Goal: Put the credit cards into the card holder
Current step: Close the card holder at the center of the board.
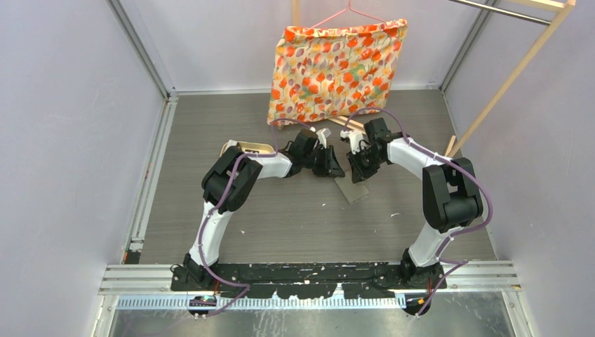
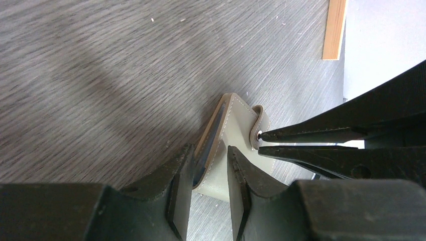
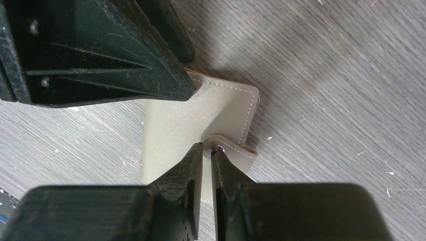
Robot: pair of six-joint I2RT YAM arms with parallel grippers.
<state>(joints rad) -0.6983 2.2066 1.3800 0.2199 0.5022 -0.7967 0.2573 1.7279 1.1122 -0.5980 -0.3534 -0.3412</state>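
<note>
Grey woodgrain table (image 3: 326, 75): left gripper (image 2: 209, 150) straddling the card holder (image 3: 201, 110) edge, right gripper (image 3: 207, 150) nearly shut, pinching the snap tab (image 3: 236, 149) on the opposite side.

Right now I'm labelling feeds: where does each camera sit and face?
Top external: above, behind the bases, looking down on the table; both arms show.
Left wrist: on the left arm, looking along the left fingers at the card holder.
Right wrist: on the right arm, looking past the right fingers at the snap tab.
Shared: both wrist views show the card holder.
</note>
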